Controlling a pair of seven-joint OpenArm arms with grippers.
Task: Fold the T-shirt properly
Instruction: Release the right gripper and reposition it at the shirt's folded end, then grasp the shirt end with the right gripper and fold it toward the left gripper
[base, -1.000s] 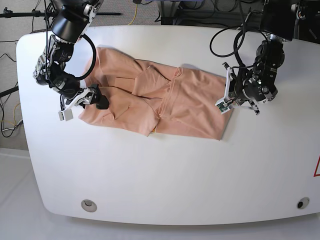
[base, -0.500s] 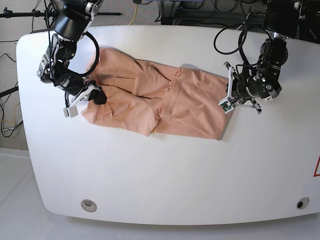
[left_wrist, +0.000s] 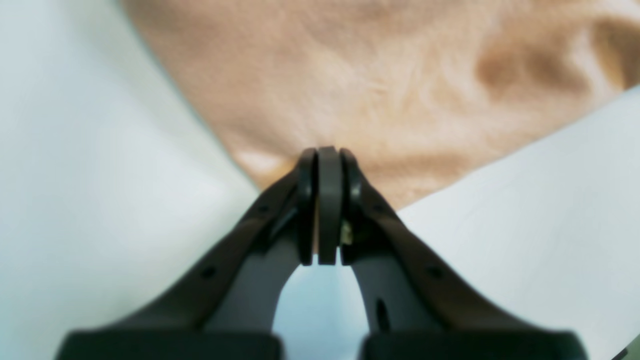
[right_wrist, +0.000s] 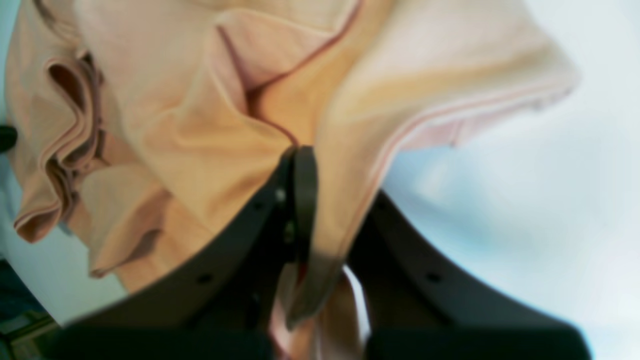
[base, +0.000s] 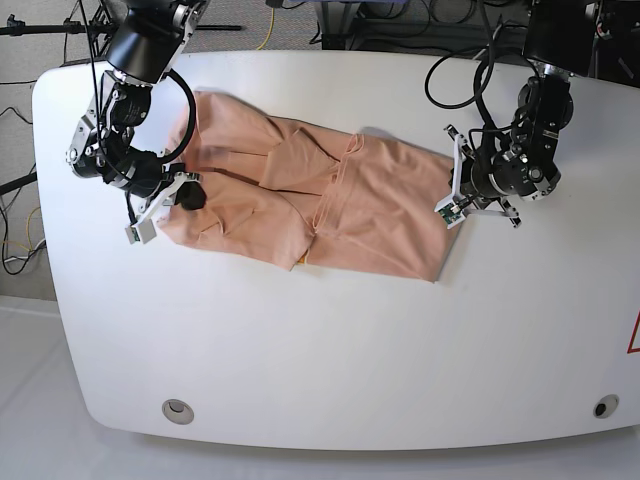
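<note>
1. Closed jaws are seen on the right gripper (right_wrist: 300, 165), at the left in the base view: salmon cloth of the T-shirt (base: 320, 205) is pinched between them, a hemmed edge draping over one jaw and trailing below.
2. Between the two grippers the T-shirt is spread across the white table (base: 330, 350), partly folded and wrinkled, with a seam ridge near its middle.
3. On the left gripper (left_wrist: 320, 155) the jaws are pressed fully together at a corner of the shirt; whether cloth is actually caught between them cannot be told.
4. For a clean fold, both ends are best lifted together and level, the cloth kept taut, and the edge laid down evenly before release.
</note>
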